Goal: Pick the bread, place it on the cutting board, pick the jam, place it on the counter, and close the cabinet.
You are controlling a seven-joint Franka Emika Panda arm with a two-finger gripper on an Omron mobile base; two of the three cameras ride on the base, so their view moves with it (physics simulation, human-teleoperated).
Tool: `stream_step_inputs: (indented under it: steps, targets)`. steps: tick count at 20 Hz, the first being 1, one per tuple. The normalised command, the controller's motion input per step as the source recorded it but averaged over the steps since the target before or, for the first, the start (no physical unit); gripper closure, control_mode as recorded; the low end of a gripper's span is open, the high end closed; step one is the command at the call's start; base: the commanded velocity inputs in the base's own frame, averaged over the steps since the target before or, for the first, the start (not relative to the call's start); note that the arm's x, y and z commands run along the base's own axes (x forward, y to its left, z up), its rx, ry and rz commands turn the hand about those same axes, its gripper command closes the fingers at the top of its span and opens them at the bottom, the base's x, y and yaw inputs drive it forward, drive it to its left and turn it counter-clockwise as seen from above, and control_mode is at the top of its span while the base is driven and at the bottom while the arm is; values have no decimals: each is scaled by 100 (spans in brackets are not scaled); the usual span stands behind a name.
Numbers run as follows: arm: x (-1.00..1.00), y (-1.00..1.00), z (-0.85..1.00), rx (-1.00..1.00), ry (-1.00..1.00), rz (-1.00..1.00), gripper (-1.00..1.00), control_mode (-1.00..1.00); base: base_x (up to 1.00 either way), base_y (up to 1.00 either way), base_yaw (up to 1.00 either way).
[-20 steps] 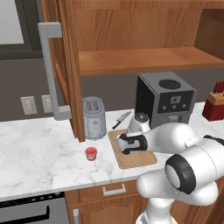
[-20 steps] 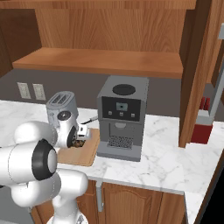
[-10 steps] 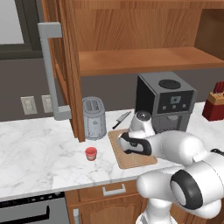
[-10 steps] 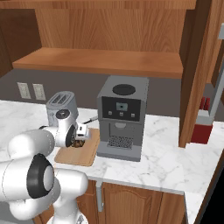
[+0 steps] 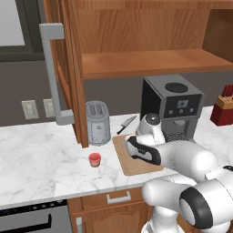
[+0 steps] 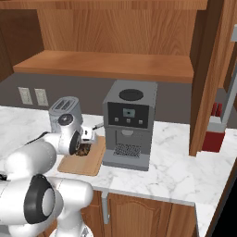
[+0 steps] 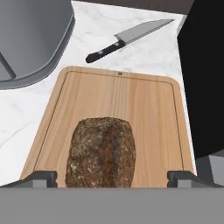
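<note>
The bread, a dark brown speckled lump, lies on the cutting board and also shows on the board as a dark lump of bread. My gripper is open just above it, a fingertip on each side of the loaf and well apart from it. From the left, the gripper hangs over the cutting board. The jam, a tiny red jar, stands upright on the white marble counter, left of the board. The cabinet door stands open.
A grey toaster stands behind the jam. A black-handled knife lies behind the board, and a coffee machine stands to its right. A knife block sits far right. The open door's bar handle juts over the counter.
The arm's elbow has swung lower and forward while the hand has stayed over the cutting board. The bread and the jam have not moved.
</note>
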Motion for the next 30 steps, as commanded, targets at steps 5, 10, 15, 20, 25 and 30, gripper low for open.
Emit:
stream_step_inputs:
  steps: [5, 10, 15, 20, 25, 30]
  targets:
    - [-10, 0, 0, 0, -18, 0, -100, -100, 0, 0, 0]
    - [-12, 0, 0, 0, -18, 0, -100, -100, 0, 0, 0]
    - [-13, 0, 0, 0, -19, 0, -100, -100, 0, 0, 0]
    - [-15, 0, 3, 0, -17, 0, -100, -100, 0, 0, 0]
    - [-12, 0, 15, 0, -13, 0, -100, -100, 0, 0, 0]
    - [-16, 0, 19, 0, -12, 0, -100, -100, 0, 0, 0]
